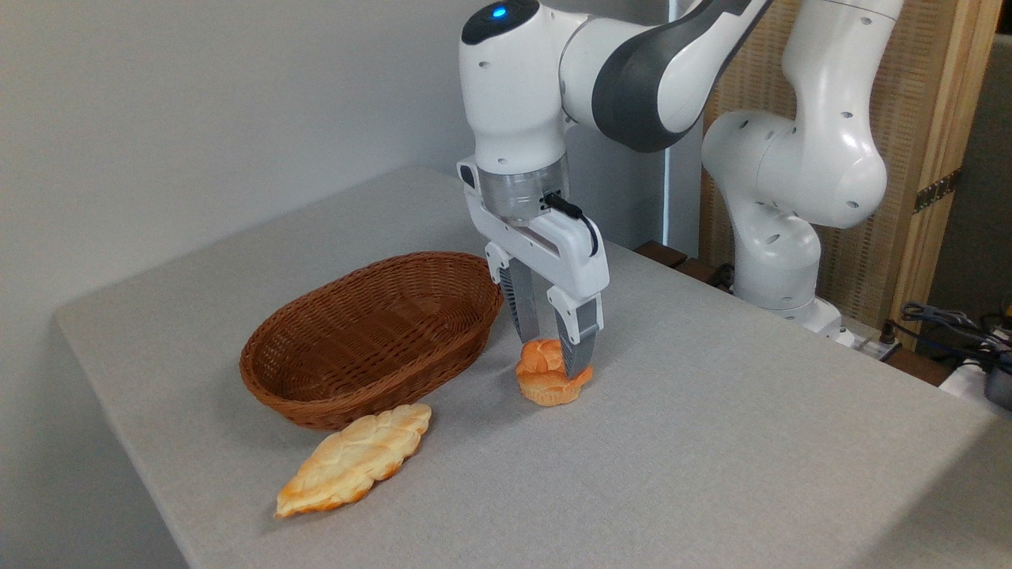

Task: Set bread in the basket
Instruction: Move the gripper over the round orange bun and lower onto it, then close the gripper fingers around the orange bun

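table [711,442]: grey cloth-covered top, seen from one corner, pale wall behind.

bun [545,378]: small, round, orange-brown with a knobbly glossy top and paler base. sits upright on the table, just right of the basket's near right end, apart from it.

basket [371,371]: oval, brown woven wicker, low sloping sides. stands on the table left of the bun. nothing seen inside.

loaf [354,460]: long, flat, leaf-shaped, pale golden, braided surface. lies on the table in front of the basket, one tip close under the basket's front wall; whether it touches cannot be told.

gripper [555,354]: white body, two grey fingers pointing straight down over the bun. jaws fully open. one finger [524,312] sits at the bun's back left, the other at its front right, covering part of the top. tips reach down to the bun's upper half. whether the pads actually press on the bun cannot be told; the bun rests on the table, not lifted.

arm [632,71]: white and dark grey, blue light on top of the wrist joint, base standing at the table's far right edge.

background: wood-framed woven panel, cables at far right.
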`<state>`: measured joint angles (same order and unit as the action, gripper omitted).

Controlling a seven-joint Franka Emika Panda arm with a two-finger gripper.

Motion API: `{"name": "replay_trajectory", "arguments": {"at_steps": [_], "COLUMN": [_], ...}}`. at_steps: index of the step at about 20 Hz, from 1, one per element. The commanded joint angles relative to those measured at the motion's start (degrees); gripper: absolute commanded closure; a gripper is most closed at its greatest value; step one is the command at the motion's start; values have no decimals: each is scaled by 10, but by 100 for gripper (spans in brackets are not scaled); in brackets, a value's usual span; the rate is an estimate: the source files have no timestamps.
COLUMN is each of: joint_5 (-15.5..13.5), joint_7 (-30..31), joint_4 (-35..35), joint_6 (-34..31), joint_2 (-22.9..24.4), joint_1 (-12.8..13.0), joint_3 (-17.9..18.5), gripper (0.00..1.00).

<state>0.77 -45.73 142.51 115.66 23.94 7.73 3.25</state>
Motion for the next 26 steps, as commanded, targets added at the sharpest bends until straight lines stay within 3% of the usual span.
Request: {"name": "replay_trajectory", "arguments": {"at_steps": [1, 3, 4, 7, 10, 17, 26], "joint_5": [14, 14, 14, 14, 13, 14, 14], "joint_7": [-9, -9, -9, -9, -8, -8, -7], "joint_4": [19, 27, 28, 28, 28, 27, -5], "joint_6": [24, 40, 45, 48, 48, 46, 36], "joint_2": [0, 1, 0, -1, -5, -5, -2], "joint_1": [8, 8, 8, 8, 8, 8, 7], "joint_3": [4, 4, 4, 4, 4, 5, 7], "gripper": [0, 0, 5, 35, 47, 48, 57]}}
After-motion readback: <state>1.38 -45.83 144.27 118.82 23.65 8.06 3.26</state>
